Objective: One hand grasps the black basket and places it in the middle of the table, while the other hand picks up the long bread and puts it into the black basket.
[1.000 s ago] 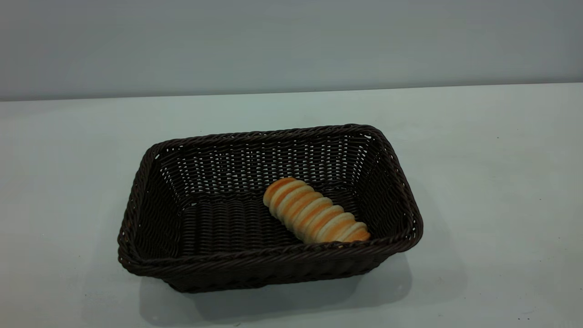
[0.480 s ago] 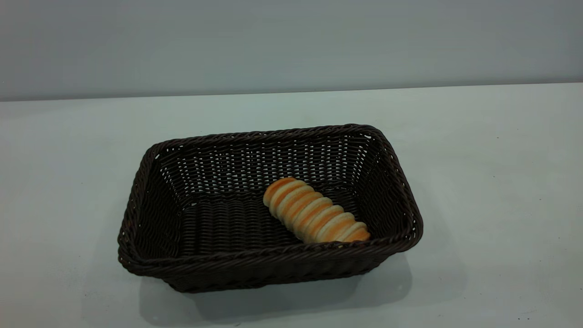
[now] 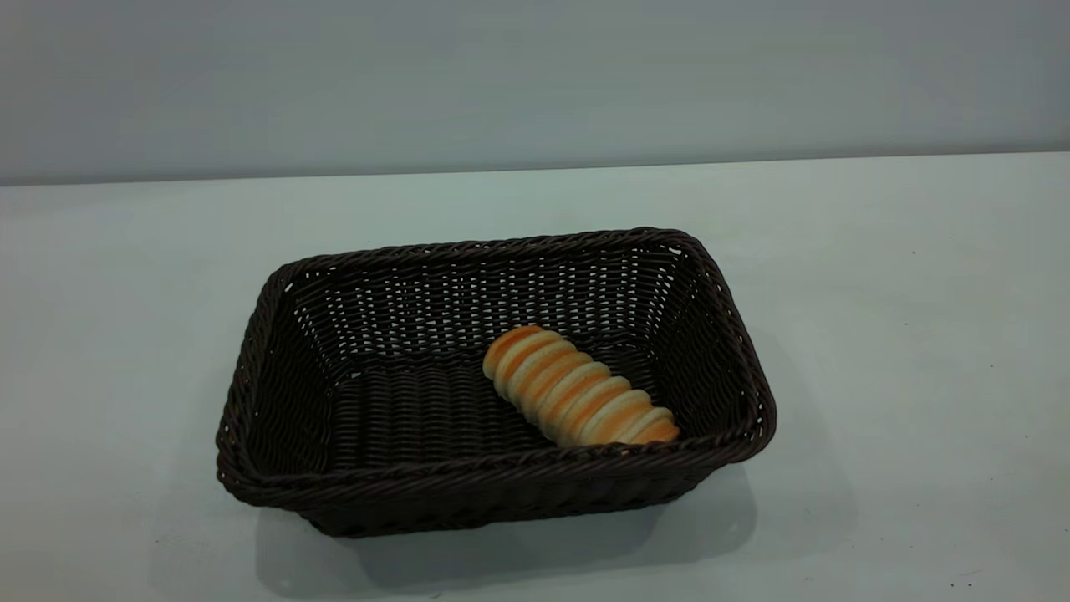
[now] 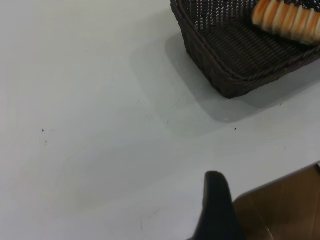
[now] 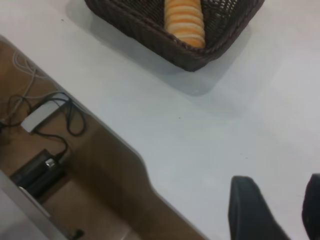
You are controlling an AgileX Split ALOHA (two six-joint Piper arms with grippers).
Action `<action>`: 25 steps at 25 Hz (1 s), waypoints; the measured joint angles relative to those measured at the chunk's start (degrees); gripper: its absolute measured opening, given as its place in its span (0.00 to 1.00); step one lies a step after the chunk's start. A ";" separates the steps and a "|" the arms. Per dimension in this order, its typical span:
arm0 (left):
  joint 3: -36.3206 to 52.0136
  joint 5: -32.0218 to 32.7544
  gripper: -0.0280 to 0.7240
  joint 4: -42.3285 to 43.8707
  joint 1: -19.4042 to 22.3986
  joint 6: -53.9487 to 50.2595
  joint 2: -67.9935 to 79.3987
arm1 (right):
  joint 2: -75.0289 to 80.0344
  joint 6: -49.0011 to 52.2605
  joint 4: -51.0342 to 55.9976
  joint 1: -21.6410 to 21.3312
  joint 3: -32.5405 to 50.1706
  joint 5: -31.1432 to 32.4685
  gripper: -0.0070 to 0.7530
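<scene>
The black basket (image 3: 401,401) stands on the table (image 3: 903,351) near its middle. The long bread (image 3: 577,387) lies inside it, at its right front corner. Neither gripper shows in the exterior view. In the left wrist view my left gripper (image 4: 216,207) hangs low over the table's edge, well away from the basket (image 4: 235,55) and the bread (image 4: 287,17). In the right wrist view my right gripper (image 5: 277,200) is open and empty above bare table, far from the basket (image 5: 150,27) and the bread (image 5: 185,17).
The table's edge (image 5: 120,145) runs across the right wrist view, with a brown floor, cables and a white power block (image 5: 42,114) beyond it. The left wrist view shows the table's edge and brown floor (image 4: 280,205) too.
</scene>
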 joint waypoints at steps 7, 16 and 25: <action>0.00 0.00 0.81 -0.40 0.00 -0.05 0.00 | 0.00 0.28 2.16 0.00 0.00 -0.05 0.33; 0.00 0.00 0.81 -0.38 0.00 -0.05 0.00 | 0.00 0.40 2.57 0.00 0.00 -0.05 0.33; 0.00 0.00 0.81 -0.08 0.00 -1.48 0.00 | 0.00 8.50 -2.51 0.00 0.06 -0.60 0.33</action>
